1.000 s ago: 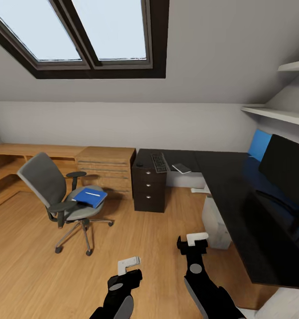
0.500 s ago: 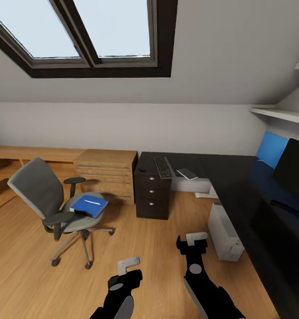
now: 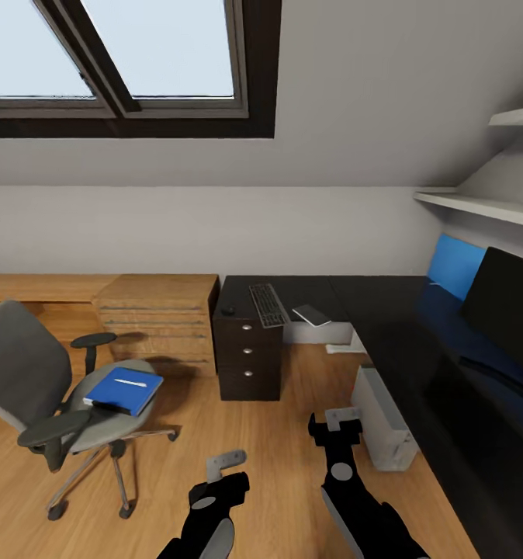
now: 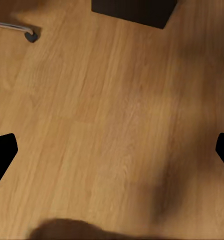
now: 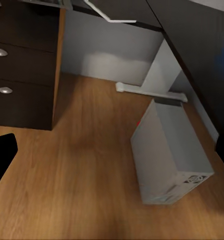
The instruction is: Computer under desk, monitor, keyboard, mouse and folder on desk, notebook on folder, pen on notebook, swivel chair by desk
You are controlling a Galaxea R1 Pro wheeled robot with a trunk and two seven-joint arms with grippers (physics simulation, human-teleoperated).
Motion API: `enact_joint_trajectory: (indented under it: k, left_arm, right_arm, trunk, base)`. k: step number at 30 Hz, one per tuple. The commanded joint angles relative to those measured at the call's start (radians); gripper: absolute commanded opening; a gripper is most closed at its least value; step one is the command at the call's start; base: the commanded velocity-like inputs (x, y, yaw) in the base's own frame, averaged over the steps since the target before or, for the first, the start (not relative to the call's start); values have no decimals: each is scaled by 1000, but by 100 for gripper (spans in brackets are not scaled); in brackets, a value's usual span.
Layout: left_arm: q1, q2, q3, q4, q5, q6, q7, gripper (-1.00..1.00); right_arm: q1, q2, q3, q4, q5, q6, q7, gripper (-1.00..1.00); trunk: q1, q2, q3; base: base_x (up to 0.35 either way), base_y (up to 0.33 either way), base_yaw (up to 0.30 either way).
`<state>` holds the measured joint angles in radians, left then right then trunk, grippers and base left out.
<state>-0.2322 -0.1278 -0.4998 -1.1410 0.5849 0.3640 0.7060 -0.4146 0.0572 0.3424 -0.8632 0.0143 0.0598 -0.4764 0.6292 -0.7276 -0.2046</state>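
1. Blue folder (image 3: 123,390) lies flat on your chair (image 3: 56,396) seat at the left of the head view, with the pale pen (image 3: 129,383) resting on top of it.
2. Your chair stands on the wooden floor (image 3: 277,435), well apart from the desk (image 3: 401,326).
3. On the black surface you have the keyboard (image 3: 268,304) above the drawer unit, the mouse (image 3: 228,310) just to its left near the corner, and a thin grey slab (image 3: 311,315) to its right; whether that slab is the notebook you cannot tell.
4. The monitor (image 3: 506,307) stands on the right wing of the surface, in front of the blue back panel (image 3: 455,266).
5. The computer (image 5: 169,155) sits on the floor under the desk, beside its pale leg.
6. Your left gripper (image 3: 226,464) hangs over bare floor with its jaws spread and nothing between them.
7. Your right gripper (image 3: 341,418) hangs near the computer, jaws likewise spread and empty.
8. A light wooden counter (image 3: 157,307) adjoins the drawer unit on the left.
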Motion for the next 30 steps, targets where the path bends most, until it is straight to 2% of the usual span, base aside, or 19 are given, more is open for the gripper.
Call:
enact_joint_trajectory:
  k: [1, 6, 12, 30]
  left_arm:
    - [-1, 1, -2, -2, 6, 3, 7, 100]
    - [-1, 1, -1, -2, 6, 3, 7, 100]
    - [-1, 1, -2, -2, 5, 3, 7, 100]
    - [-1, 1, -6, -2, 4, 3, 7, 100]
  right_arm:
    - [-1, 0, 3, 0, 1, 6, -7, 100]
    - [-1, 0, 3, 0, 1, 5, -7, 100]
    - [-1, 0, 2, 2, 1, -20, -9, 100]
    - [-1, 0, 3, 2, 1, -21, -10, 100]
  trunk:
    - [1, -1, -1]
    - [1, -1, 3]
    - [1, -1, 3]
    - [1, -1, 3]
  base:
    - [309, 186, -246]
    - [304, 203, -201]
    - [304, 187, -30]
    - [326, 21, -1]
